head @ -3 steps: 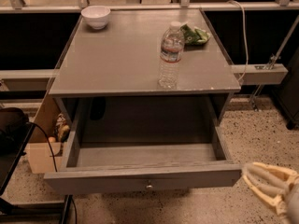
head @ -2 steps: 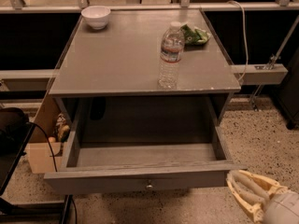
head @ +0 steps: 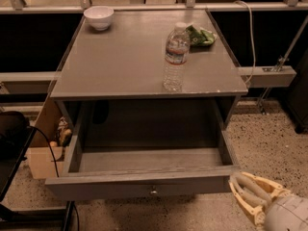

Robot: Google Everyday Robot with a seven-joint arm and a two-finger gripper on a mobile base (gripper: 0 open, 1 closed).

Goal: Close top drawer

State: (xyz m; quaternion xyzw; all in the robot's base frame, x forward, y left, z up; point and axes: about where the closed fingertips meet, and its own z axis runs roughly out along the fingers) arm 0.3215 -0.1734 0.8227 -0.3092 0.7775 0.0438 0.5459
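The top drawer [head: 144, 186] of the grey table is pulled far out and its box is empty. Its long flat front panel faces me, with a small round metal knob [head: 153, 191] at centre. My gripper [head: 234, 181] is at the lower right, just off the right end of the drawer front and at about the panel's height. Its cream fingers [head: 250, 196] point left with the tips together, holding nothing.
On the table top [head: 120, 61] stand a clear water bottle [head: 175, 57], a white bowl [head: 98, 17] and a green packet [head: 201, 35]. A cardboard box [head: 41, 153] and a cable are on the left. A speckled floor [head: 269, 143] lies to the right.
My gripper has moved left across the lower right corner, up to the right end of the drawer front. The drawer has not moved.
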